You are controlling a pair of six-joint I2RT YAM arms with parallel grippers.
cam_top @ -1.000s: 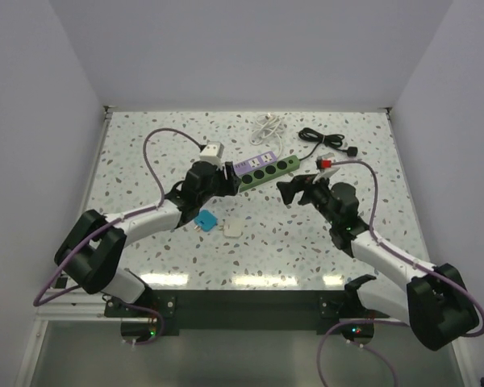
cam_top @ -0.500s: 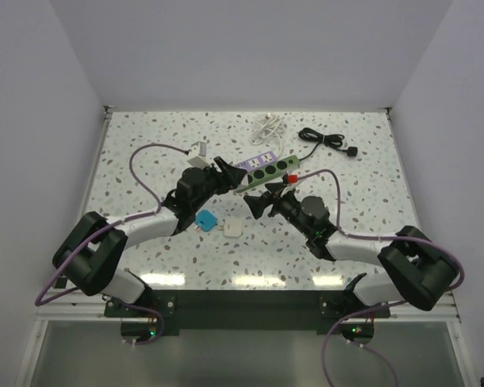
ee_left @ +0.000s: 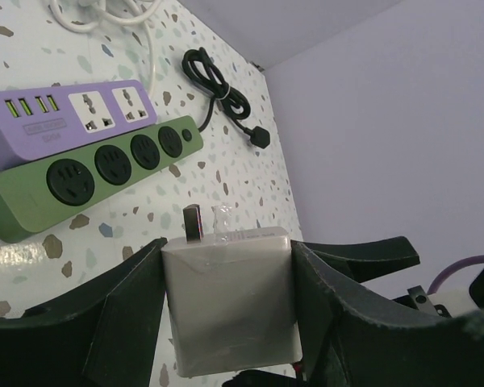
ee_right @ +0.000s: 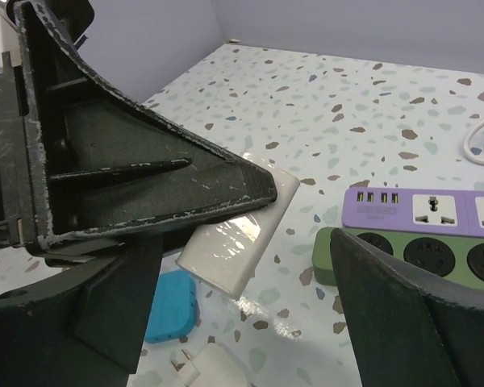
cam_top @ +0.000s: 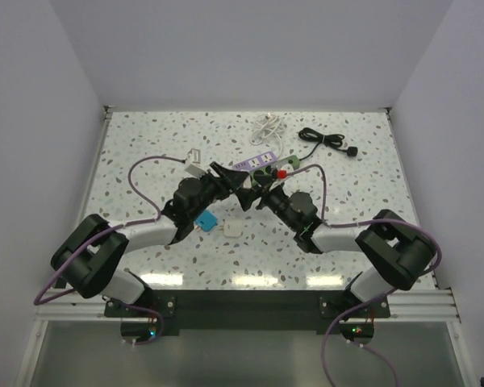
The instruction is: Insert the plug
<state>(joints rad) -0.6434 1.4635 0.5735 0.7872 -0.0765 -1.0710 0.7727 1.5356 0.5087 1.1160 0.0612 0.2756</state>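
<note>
**Operator:** Where's the plug, and what has it?

**Spotter:** Your left pincer has it, clamped on the flanks of the pale grey, block-shaped plastic charger plug. The prongs are clear of the fingers and point up, away from the long green plastic power strip. The plug is in the air on the near side of the green strip, not touching it. The side grip looks deliberate, since it leaves the prong face free to push in.

**Operator:** And my right?

**Spotter:** Your right pincer is spread wide with nothing in it. It sits just beside the held plug, also on the near side of the green strip. My guess is it's there to steady the plug or pin the strip, but I can't tell which.

**Operator:** Anything in the sockets?

**Spotter:** There are no bins or trays, so the sockets are your only receptacles.
- **Green strip:** four round sockets, all empty.
- **Purple strip:** the flat purple plastic power strip lies right against the green strip's far side. Its two sockets and small ports are also empty.

**Operator:** Clutter?

**Spotter:**
- **Far side of the green strip:** a coiled black cord lies past its button end. A loose white cable lies farther out, past the purple strip.
- **Near side of the green strip:** a small blue plastic plug and a small white one rest on the speckled worktop, ungripped.
</note>
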